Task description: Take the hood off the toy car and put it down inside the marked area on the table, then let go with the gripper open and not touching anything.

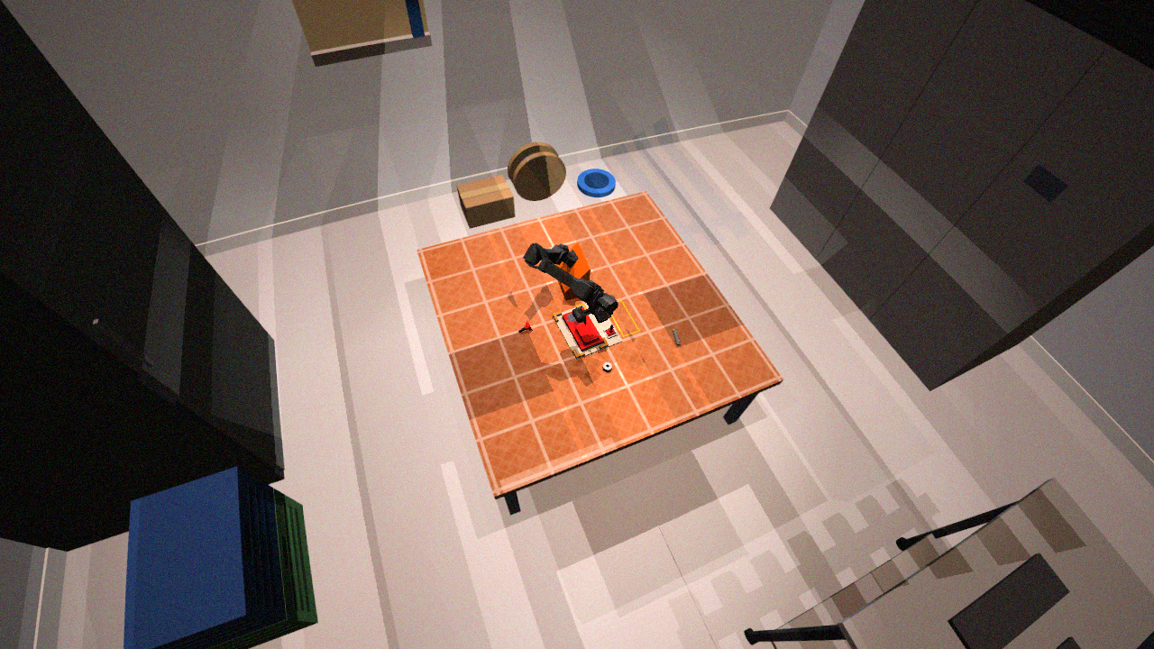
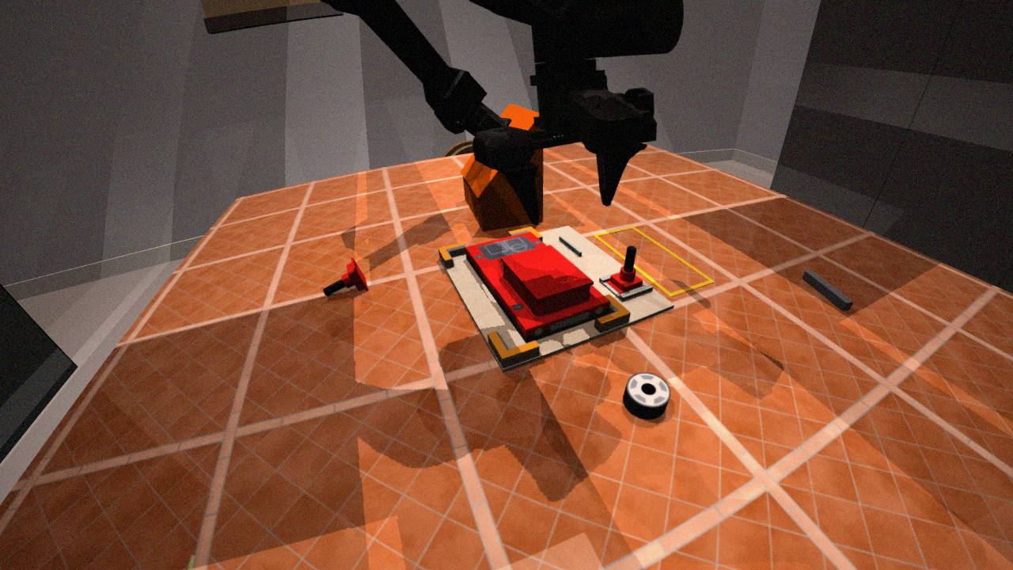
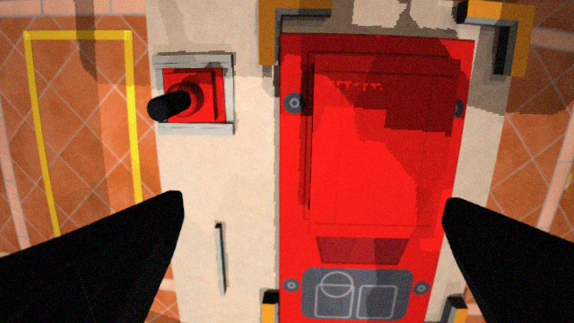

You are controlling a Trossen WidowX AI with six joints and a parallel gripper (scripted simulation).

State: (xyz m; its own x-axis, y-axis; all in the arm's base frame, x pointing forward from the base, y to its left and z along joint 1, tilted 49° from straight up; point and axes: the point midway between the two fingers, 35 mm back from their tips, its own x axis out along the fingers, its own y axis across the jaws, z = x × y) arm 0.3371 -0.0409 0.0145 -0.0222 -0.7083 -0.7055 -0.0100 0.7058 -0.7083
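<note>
The red toy car (image 2: 495,283) (image 3: 293,157) lies on a pale board, between amber corner brackets. Its hood, a raised red block (image 1: 584,329) (image 2: 548,272) (image 3: 381,170), sits on the car near the grille end. The marked area, a yellow outline (image 1: 631,315) (image 2: 692,288) (image 3: 132,90), is on the table beside the board, with nothing inside it. My gripper (image 2: 570,212) (image 3: 316,207) is open and empty, pointing down above the car and board. In the wrist view its left fingertip shows over the board and its right one near the car's edge.
A red post with a black rod (image 2: 628,269) (image 3: 193,96) stands upright in a holder between car and marked area. A similar red piece (image 2: 355,275) lies left of the board. A wheel (image 2: 646,395) lies in front; a grey bar (image 2: 827,290) lies to the right.
</note>
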